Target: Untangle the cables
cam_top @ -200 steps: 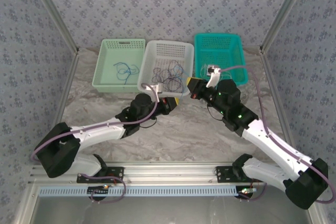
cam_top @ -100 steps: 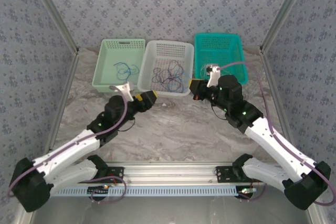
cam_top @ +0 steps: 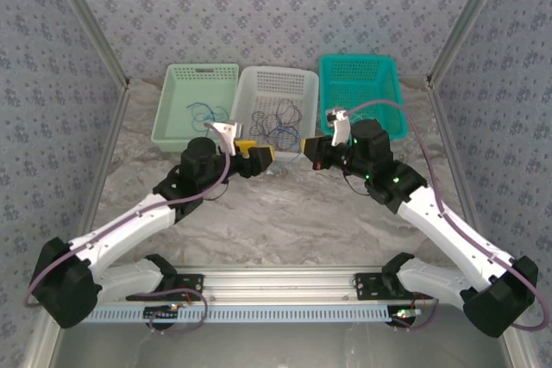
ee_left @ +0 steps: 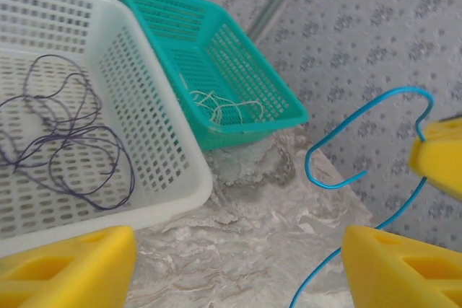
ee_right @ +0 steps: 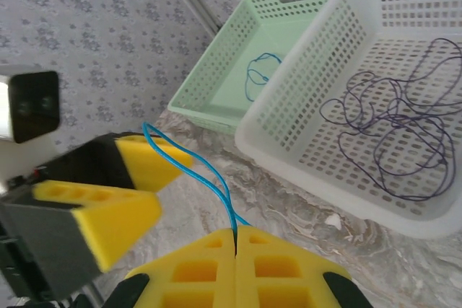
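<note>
Plainly, over marbled tabletop (cam_top: 293, 213) (floral walls (cam_top: 276, 6)), right tool (ee_right: 236, 234) pinches blue cable (ee_right: 216, 185); left tool (cam_top: 256, 152) gapes.

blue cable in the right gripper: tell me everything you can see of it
The blue cable is a thin, glossy wire that looks plastic-coated. The right gripper, shut, pinches it between yellow fingertips. From there it arcs through the air in an open loop with a hooked end, above the marbled table, beside the open left gripper; contact there is unclear.
</note>
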Controlling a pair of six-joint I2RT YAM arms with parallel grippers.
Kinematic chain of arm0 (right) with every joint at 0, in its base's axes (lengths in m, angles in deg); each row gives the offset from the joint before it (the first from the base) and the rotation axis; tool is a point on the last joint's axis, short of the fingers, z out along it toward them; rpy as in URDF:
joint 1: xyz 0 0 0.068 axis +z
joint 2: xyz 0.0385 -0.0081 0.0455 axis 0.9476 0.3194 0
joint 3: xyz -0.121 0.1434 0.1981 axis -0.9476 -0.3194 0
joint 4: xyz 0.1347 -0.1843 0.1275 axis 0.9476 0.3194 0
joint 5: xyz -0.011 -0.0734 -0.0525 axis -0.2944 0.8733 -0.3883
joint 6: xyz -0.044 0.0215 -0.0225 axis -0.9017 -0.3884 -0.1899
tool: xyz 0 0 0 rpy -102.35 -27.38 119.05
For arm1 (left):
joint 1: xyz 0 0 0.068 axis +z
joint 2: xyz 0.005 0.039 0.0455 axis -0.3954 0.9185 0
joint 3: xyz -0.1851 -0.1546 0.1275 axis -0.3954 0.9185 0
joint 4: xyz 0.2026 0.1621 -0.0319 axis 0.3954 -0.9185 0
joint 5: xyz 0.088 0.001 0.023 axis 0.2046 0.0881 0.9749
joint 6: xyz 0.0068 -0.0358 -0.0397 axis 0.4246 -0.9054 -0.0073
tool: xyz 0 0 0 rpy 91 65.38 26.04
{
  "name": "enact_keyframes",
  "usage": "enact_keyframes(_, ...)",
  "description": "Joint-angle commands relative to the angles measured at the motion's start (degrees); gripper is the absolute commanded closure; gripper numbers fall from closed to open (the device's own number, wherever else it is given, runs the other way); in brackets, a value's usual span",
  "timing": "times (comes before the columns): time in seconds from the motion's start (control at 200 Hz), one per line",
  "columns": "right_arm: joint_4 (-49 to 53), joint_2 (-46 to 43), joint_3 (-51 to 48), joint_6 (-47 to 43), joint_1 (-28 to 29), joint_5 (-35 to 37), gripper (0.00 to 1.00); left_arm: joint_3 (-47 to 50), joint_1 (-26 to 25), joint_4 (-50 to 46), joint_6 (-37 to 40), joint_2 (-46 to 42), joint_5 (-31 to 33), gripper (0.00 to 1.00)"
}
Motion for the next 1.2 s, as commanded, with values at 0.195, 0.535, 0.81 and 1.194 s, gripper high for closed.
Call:
enact_keyframes(0.195,-4.29,0.75,1.13,1.74,-0.4,-3.68,1.0,-0.82,0.71,19.34,-2.42,5.11,-9.84,0.29)
enact_keyframes(0.535,-8.08,1.54,-0.03,4.19,-0.4,-5.21,1.0,-1.17,0.72,23.48,-5.91,8.41,-10.06,0.38)
enact_keyframes(0.81,-9.75,1.34,-0.57,5.04,-0.33,-5.47,1.0,-2.89,0.68,22.68,-7.4,11.53,-10.6,0.6)
enact_keyframes(1.194,-8.24,0.26,-3.13,4.99,-0.57,-2.41,1.0,-1.32,0.61,23.49,-7.16,8.56,-9.24,0.36)
